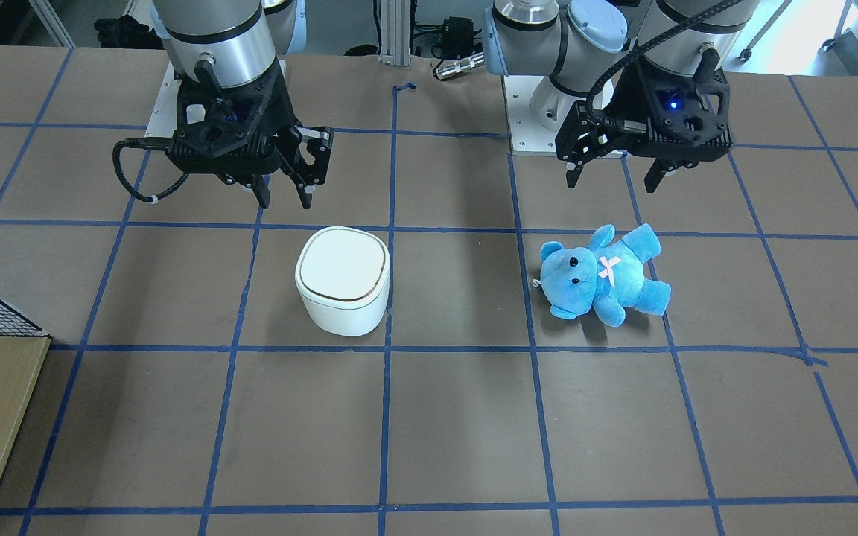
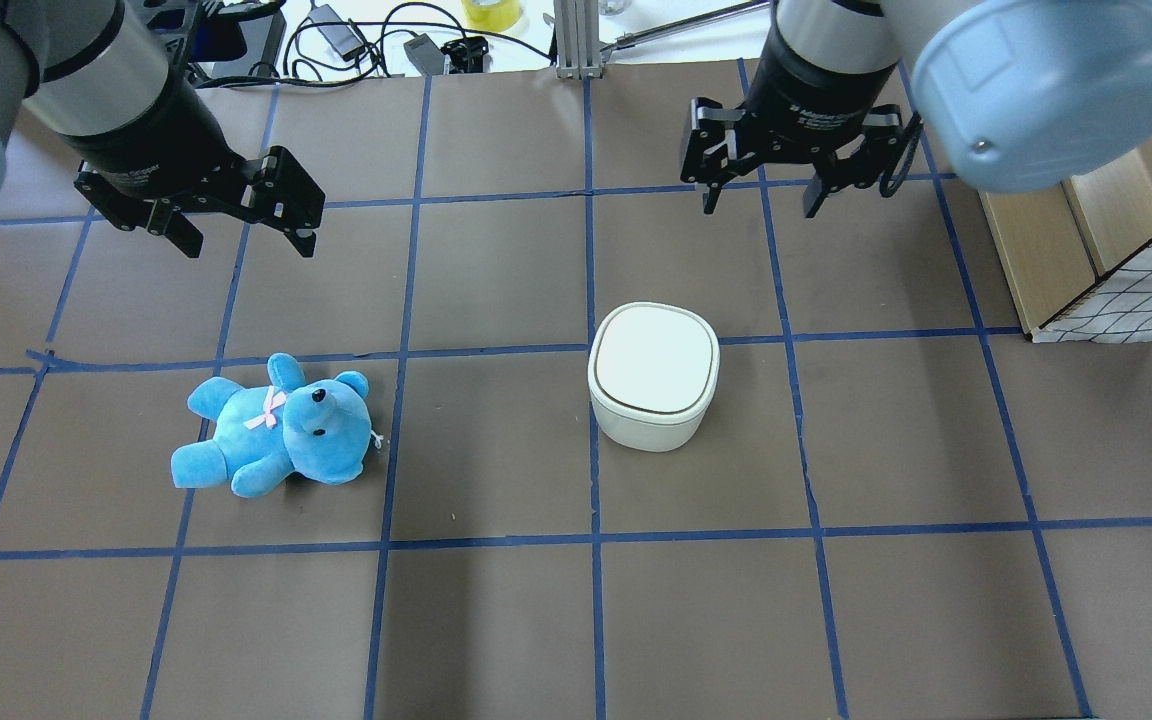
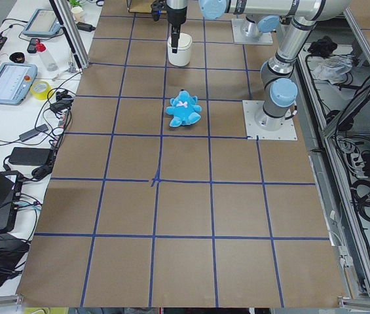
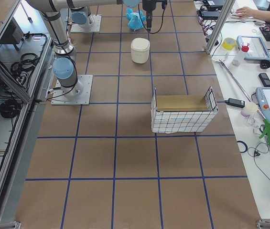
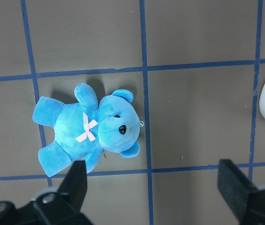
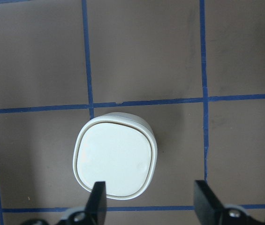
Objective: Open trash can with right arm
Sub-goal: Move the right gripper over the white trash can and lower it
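So, in the front-facing view you're at the approach step. The small white rounded-square plastic trash can stands, flat lid shut, about midway between the robot-side and operator-side edges of the brown desk, on the right arm's half. That arm's black two-finger tool hangs above it on its robot side, partly open and empty.

Overhead, the left tool gapes empty near the blue plush teddy bear. A wire-mesh box sits on the desk's right side, out of the way.

From the right wrist, the lid lies just ahead of the fingers. Next, I'd judge, you lower the tool to the lid's rim to flip it; nothing blocks you.
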You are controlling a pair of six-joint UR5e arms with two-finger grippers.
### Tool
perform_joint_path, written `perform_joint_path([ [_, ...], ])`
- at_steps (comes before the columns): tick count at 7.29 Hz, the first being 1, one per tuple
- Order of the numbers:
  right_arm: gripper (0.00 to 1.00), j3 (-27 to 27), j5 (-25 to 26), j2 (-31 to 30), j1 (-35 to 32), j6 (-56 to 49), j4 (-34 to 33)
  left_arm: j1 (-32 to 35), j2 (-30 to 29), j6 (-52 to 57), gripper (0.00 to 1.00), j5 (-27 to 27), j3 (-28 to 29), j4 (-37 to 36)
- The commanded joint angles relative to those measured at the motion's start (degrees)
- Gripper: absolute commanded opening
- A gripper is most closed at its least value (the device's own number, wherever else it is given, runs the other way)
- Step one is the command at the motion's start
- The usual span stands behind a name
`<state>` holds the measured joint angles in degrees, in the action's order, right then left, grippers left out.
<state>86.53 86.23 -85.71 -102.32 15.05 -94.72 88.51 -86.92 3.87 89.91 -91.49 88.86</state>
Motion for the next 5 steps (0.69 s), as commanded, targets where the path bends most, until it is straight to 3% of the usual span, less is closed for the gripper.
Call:
perform_joint_path([
  [1, 0.00, 0.31, -0.10, 2.28, -0.60, -0.01, -0.47, 0.00, 0.00, 0.00, 1.00, 0.00, 0.00, 0.00],
  [2, 0.00, 0.57, 0.25, 3.52, -0.60, 0.07, -1.77, 0.00, 0.00, 0.00, 1.00, 0.00, 0.00, 0.00],
  [5, 0.00, 11.88, 0.34, 4.15, -0.68, 0.42, -14.41, 0.00, 0.00, 0.00, 1.00, 0.00, 0.00, 0.00],
])
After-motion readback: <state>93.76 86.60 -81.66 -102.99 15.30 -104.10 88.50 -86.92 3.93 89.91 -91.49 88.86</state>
